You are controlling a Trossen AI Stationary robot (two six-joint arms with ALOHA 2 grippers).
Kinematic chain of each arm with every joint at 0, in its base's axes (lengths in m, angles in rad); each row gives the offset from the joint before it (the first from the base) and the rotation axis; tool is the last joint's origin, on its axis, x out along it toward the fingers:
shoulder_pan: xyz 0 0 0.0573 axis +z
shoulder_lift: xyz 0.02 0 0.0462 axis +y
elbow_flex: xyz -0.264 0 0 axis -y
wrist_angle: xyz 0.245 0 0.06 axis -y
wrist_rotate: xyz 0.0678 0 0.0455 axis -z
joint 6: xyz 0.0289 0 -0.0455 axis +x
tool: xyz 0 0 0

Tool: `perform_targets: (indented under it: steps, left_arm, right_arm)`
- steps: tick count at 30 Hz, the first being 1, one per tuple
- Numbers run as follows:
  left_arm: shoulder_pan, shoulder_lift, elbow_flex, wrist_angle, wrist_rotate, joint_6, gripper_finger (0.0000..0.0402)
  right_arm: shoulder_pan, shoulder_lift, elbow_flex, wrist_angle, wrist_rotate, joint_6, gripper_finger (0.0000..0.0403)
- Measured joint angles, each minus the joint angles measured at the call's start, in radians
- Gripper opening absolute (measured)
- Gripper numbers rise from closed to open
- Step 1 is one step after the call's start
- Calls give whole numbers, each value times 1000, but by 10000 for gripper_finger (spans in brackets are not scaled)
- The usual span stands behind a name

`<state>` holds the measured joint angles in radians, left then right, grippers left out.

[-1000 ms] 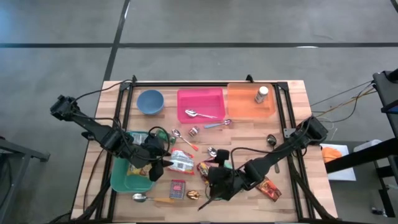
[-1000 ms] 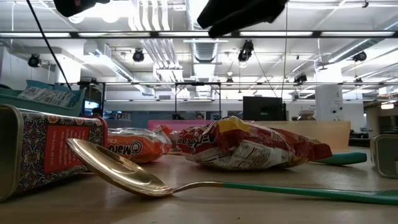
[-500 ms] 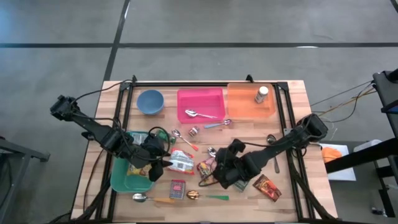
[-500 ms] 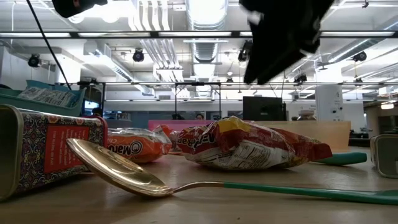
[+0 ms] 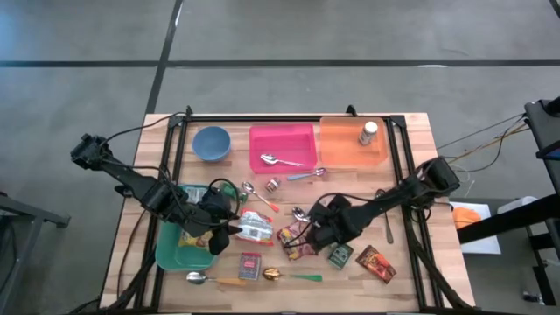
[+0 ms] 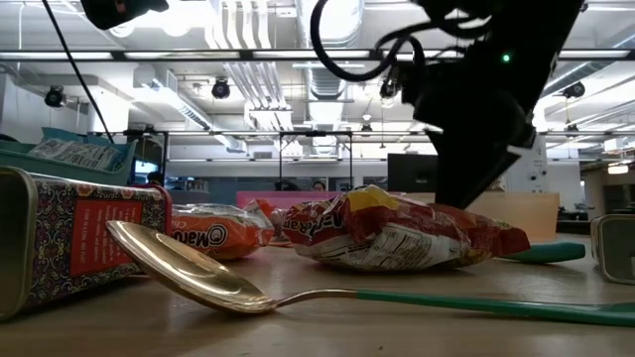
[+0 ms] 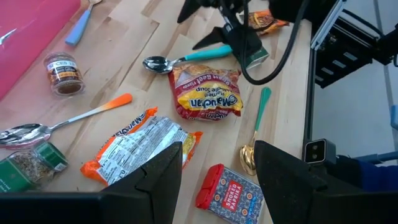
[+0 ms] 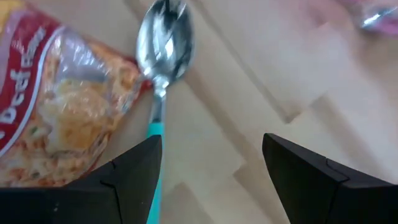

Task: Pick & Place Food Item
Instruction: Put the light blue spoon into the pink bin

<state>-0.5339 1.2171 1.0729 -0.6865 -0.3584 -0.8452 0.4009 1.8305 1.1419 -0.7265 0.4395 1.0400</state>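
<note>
1. Since the earlier frames the right gripper (image 5: 313, 230) has swung from the near edge by the gold spoon up toward mid-table; the left arm has not shifted.
2. Wooden slatted table (image 5: 411, 131) carries everything; along its far edge sit a pink rectangular plastic bin (image 5: 281, 140) and an orange rectangular plastic bin (image 5: 343, 149).
3. Green plastic tray (image 5: 175, 249) lies at the near left, partly under the left arm.
4. Round blue bowl (image 5: 211, 143) stands left of the pink bin.
5. Right gripper hangs over a red-and-yellow ramen noodle packet (image 7: 206, 96); fingers (image 8: 134, 168) spread wide, nothing between them. In the right wrist view the packet lies just beside a teal-handled silver spoon (image 8: 163, 34).
6. Left gripper (image 5: 226, 229) sits at the tray's right edge, fingers (image 7: 163, 171) parted and empty, pointing at an orange-and-silver snack packet (image 7: 142, 145).
7. Red patterned tin box (image 5: 249, 266) lies near the front edge, left of a gold spoon with a green handle (image 5: 289, 276).
8. Small spice jar with a brown lid (image 7: 64, 73) rests close to the pink bin.
</note>
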Motion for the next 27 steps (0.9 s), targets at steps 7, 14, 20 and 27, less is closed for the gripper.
perform_targets:
  steps: [7,14,20,27]
  left_arm:
    - [0,0,0,-1,0,0,201]
    - [0,0,0,-1,0,1,201]
    - [0,0,0,-2,0,3,201]
    - [0,0,0,-2,0,3,201]
  right_arm:
    - [0,0,-51,106,-63,-24,276]
    - [0,6,-69,137,-83,-19,276]
    - [0,6,-85,170,-83,-19,251]
    - [0,6,-124,217,-82,-5,160]
